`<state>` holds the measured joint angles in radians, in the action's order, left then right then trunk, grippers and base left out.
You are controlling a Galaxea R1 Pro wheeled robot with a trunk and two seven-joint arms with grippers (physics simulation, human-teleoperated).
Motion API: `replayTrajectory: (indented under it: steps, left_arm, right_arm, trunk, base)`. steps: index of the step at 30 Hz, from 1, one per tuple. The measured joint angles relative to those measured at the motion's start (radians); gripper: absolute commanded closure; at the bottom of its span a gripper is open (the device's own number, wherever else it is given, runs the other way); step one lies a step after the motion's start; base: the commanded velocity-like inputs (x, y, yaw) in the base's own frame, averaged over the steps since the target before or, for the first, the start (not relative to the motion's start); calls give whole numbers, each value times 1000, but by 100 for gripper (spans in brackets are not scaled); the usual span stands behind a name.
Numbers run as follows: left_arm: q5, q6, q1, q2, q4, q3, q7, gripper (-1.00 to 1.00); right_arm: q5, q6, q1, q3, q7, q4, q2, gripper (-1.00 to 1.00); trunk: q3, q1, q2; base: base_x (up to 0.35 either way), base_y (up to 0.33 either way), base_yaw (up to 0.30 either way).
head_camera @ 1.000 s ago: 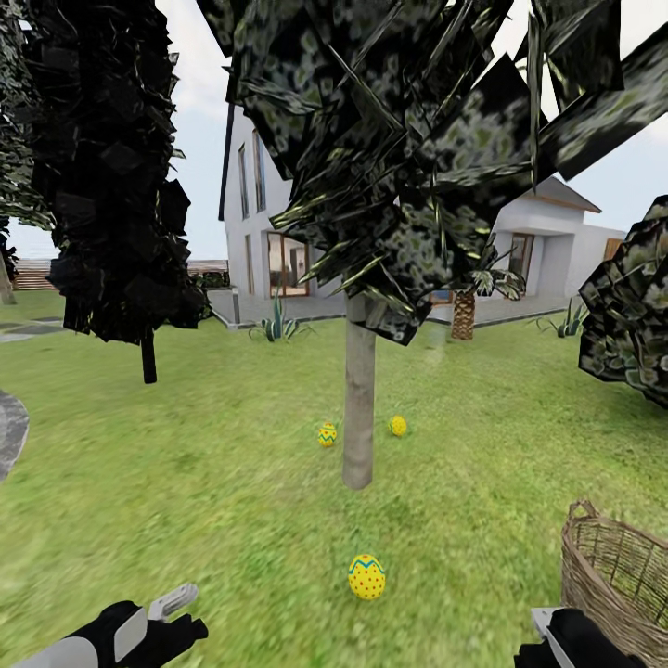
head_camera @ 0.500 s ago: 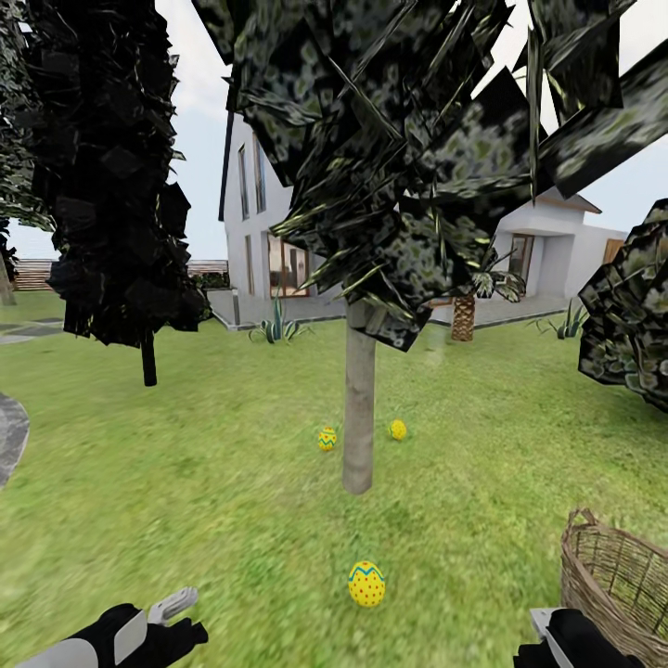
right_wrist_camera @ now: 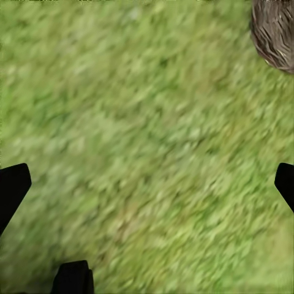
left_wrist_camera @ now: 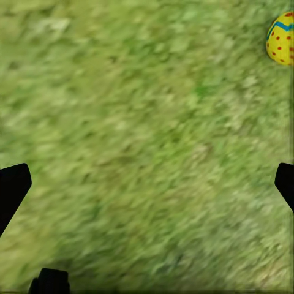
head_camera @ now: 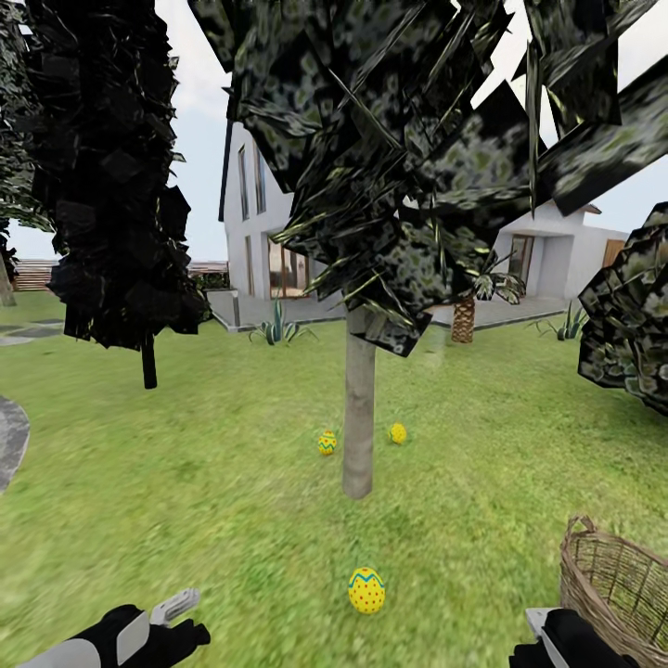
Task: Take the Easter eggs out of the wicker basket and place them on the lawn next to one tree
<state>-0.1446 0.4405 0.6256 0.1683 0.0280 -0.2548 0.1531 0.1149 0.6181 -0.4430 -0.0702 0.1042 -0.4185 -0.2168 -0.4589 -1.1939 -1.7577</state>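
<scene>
While rising slightly in front of the tree (head_camera: 358, 408): three eggs (head_camera: 366, 590) grounded beside it, task apparently done. Both claws, left (left_wrist_camera: 147, 184) and right (right_wrist_camera: 147, 184), spread wide, empty.

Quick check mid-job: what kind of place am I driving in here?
Apparently a home garden: mown lawn, a white house behind, trees such as the pale-trunked tree, and a wicker basket on the grass.

Easter eggs: three — one (head_camera: 366, 590) nearest the camera, one (head_camera: 327, 443) and one (head_camera: 397, 432) either side of the trunk. Wicker basket (head_camera: 614, 583): one. Pale-trunked tree (head_camera: 359, 408): one. Near-black tree (head_camera: 148, 360): one. Palm (head_camera: 463, 315): one. House (head_camera: 249, 232): one.
</scene>
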Motion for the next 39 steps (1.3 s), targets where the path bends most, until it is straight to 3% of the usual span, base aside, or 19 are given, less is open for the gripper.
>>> replayTrajectory:
  steps: [13,17,26,39]
  left_arm:
    - [1,-1,0,-10,-15,1,0,-100]
    - [3,-1,0,-16,-15,1,-1,-100]
    - [117,2,-1,-48,-41,3,-3,-100]
    - [127,2,-1,-49,-45,2,-3,-100]
  right_arm:
    - [0,-1,0,1,-1,16,7,-100]
    - [0,-2,0,1,-29,28,12,-100]
    - [2,-2,0,1,-37,31,18,-100]
    - [2,-2,0,1,-38,31,25,-100]
  trunk:
    - [41,50,91]
    - [53,65,119]
    - [81,100,182]
    - [122,150,273]
  base:
    - [0,0,0]
    - [0,0,0]
    - [0,0,0]
    - [0,0,0]
